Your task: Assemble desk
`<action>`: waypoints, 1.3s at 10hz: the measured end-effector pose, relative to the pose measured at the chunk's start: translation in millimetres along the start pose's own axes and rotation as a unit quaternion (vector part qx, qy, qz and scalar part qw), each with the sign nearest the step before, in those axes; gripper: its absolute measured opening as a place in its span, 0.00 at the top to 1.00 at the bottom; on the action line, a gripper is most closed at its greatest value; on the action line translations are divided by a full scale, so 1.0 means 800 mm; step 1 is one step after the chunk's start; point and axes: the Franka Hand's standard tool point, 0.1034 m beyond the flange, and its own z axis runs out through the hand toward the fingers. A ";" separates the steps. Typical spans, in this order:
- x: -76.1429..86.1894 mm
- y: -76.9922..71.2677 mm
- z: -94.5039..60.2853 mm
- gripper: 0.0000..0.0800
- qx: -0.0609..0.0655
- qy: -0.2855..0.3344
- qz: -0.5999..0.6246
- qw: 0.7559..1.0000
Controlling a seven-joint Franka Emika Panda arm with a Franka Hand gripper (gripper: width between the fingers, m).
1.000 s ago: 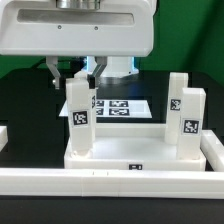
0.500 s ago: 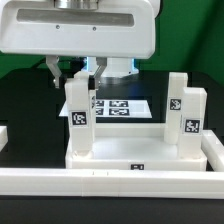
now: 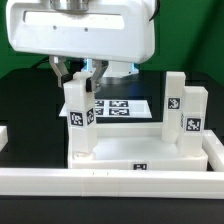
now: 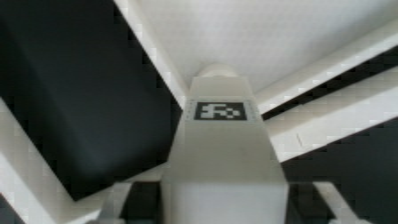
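The white desk tabletop (image 3: 140,152) lies upside down with white block legs standing in its corner sockets. A tagged leg (image 3: 79,118) stands at the exterior view's left corner, and two more (image 3: 190,115) (image 3: 175,98) stand at the right. My gripper (image 3: 77,80) hangs over the top of the left leg, its fingers to either side of it. In the wrist view the leg (image 4: 222,140) runs up between my gripper (image 4: 222,205). The gripper is closed on the leg.
The marker board (image 3: 125,107) lies flat on the black table behind the tabletop. A long white border rail (image 3: 110,182) runs along the front, and another rail piece (image 3: 214,150) stands at the exterior view's right.
The hand has stayed over the left leg. The left leg has turned in the gripper's hold; the other legs and tabletop have not moved.
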 end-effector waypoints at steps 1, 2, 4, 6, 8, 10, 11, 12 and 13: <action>-0.002 -0.003 0.000 0.63 0.002 -0.001 0.062 0.998; -0.004 -0.008 0.001 0.63 0.003 -0.003 0.109 0.994; -0.007 -0.012 0.001 0.63 0.004 -0.008 0.185 0.983; -0.008 -0.014 0.001 0.63 0.008 -0.010 0.230 0.973; -0.008 -0.015 0.001 0.49 0.008 -0.010 0.209 0.978; -0.009 -0.018 0.002 0.32 0.007 -0.008 0.130 0.991; -0.010 -0.021 0.002 0.21 0.009 -0.005 0.079 0.997; -0.009 -0.021 0.001 0.20 0.010 -0.002 0.044 0.999; -0.008 -0.022 0.001 0.20 0.010 0.000 -0.010 1.000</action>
